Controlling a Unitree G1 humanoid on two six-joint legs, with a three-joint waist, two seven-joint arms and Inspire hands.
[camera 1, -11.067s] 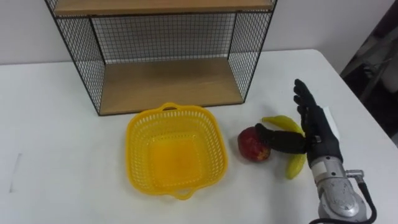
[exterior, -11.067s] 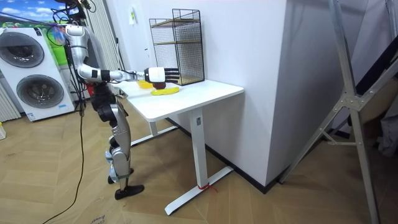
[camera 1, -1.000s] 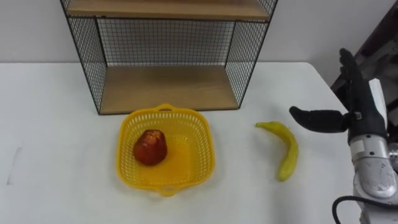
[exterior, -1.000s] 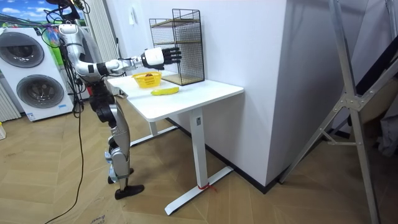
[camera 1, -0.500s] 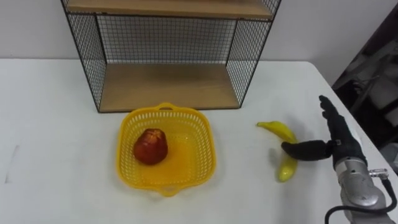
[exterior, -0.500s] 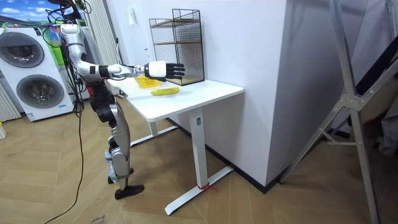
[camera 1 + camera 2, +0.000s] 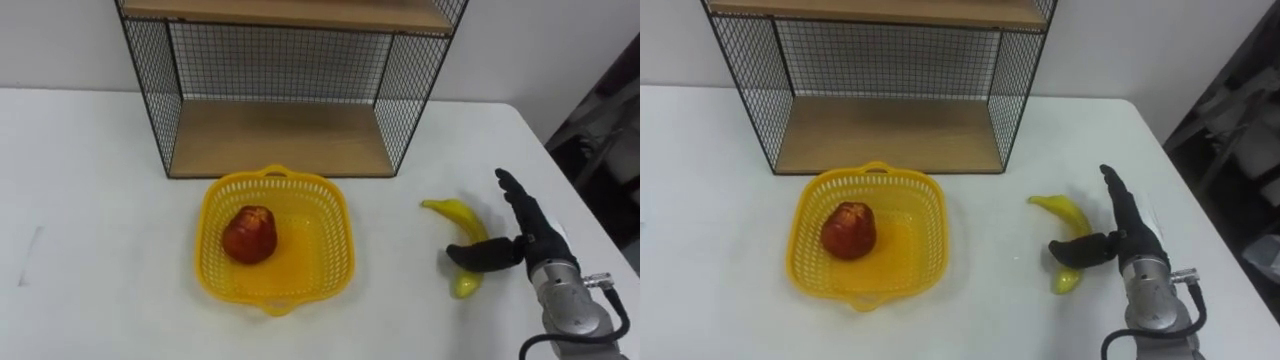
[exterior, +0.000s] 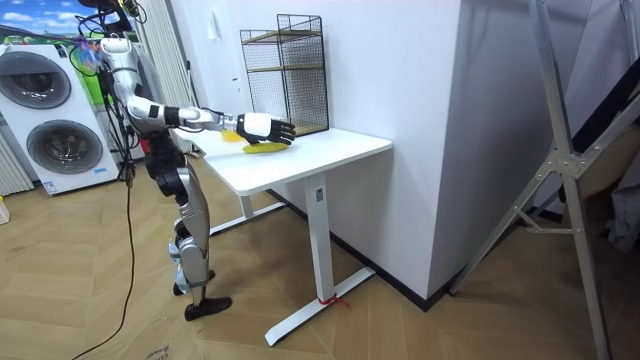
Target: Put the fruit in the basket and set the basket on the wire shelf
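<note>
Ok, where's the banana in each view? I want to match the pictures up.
Left eye view: banana at right on the table, crossed by the thumb of the right robot hand.
Right eye view: right of centre, same pose.
Room view: upper left, just below the hand.
Shared landmark: the wire shelf, which stands behind the banana on the table.

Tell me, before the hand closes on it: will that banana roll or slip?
Probably not roll: the banana is curved and lies flat on the table. Its smooth skin may slip a little against the right hand.
</note>
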